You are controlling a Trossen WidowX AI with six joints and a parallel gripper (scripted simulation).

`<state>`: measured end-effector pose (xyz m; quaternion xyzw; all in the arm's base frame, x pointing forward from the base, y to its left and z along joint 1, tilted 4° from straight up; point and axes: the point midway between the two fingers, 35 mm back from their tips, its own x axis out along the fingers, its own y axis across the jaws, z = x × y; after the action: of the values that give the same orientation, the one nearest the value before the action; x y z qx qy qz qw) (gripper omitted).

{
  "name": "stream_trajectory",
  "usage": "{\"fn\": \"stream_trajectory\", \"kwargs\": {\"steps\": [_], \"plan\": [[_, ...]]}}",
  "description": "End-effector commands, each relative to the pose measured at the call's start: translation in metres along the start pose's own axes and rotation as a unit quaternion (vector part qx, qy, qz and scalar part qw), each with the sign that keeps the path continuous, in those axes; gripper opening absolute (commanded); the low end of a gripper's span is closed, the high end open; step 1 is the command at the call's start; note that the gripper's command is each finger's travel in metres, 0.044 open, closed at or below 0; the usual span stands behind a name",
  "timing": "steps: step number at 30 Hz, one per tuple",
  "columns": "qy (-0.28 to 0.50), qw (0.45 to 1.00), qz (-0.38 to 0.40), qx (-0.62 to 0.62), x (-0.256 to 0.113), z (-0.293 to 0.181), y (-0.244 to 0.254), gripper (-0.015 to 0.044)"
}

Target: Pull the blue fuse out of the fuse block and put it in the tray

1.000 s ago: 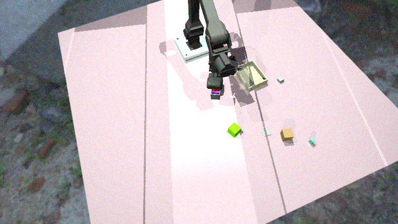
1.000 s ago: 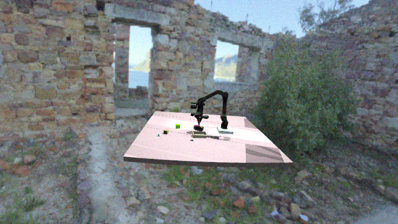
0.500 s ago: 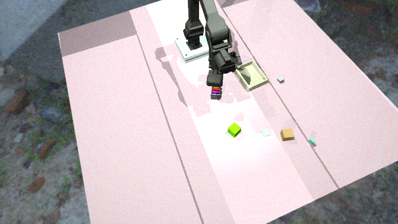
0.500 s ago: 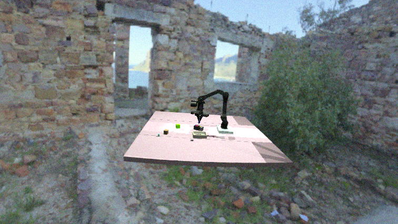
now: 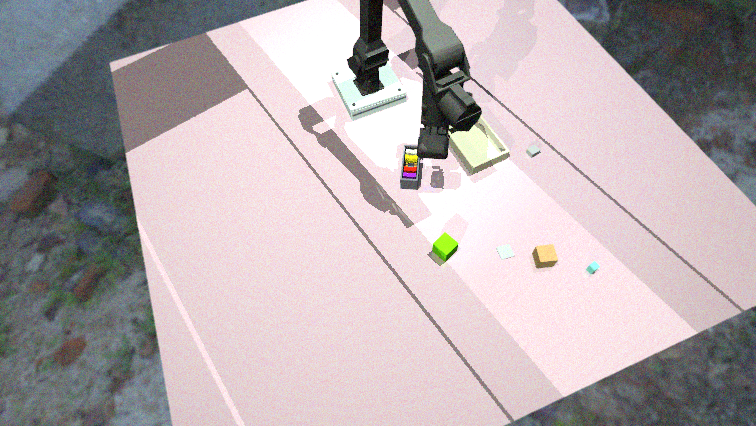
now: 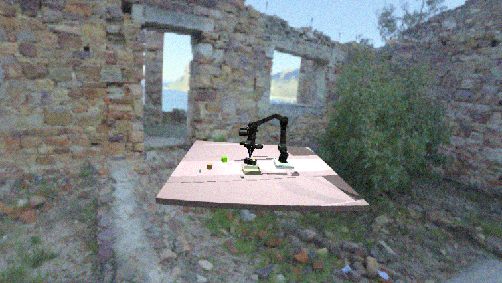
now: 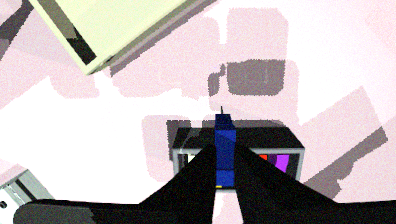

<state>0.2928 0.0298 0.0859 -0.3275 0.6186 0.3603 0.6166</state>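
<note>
My gripper (image 6: pixel 250 153) (image 7: pixel 224 153) is shut on the blue fuse (image 6: pixel 250 155) (image 7: pixel 224 145). The fuse hangs upright, clear above the fuse block (image 5: pixel 409 185) (image 6: pixel 246 162) (image 7: pixel 272 138). In the top view the wrist hides the fuse and fingertips. The purple fuse (image 5: pixel 409 175) (image 7: pixel 282 162), red fuse (image 5: pixel 410 169) (image 7: pixel 263 157) and yellow fuse (image 5: pixel 410 158) sit in the block, with a white one at its end. The cream tray (image 5: pixel 489 163) (image 6: pixel 251 172) (image 7: pixel 130 25) stands beside the block, at the upper left in the wrist view, with no fuse visible in it.
A green cube (image 5: pixel 444 246) (image 6: pixel 224 159), an orange block (image 5: pixel 544 256) (image 6: pixel 209 166), a cyan cube (image 5: pixel 592 267) (image 6: pixel 200 171) and a pale flat tile (image 5: pixel 505 251) lie farther from the arm's base. A small grey block (image 5: pixel 533 150) (image 6: pixel 242 176) lies beyond the tray.
</note>
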Motion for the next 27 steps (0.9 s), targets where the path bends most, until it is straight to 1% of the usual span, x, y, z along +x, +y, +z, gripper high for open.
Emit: {"fn": "stream_trajectory", "kwargs": {"steps": [1, 19, 27], "plan": [[-0.002, 1.000, 0.000, 0.002, -0.002, 0.020, 0.008, 0.0000], [-0.006, 1.000, 0.003, 0.001, -0.002, 0.102, 0.068, 0.0000], [-0.006, 1.000, 0.004, 0.001, 0.002, 0.105, 0.071, 0.0000]]}}
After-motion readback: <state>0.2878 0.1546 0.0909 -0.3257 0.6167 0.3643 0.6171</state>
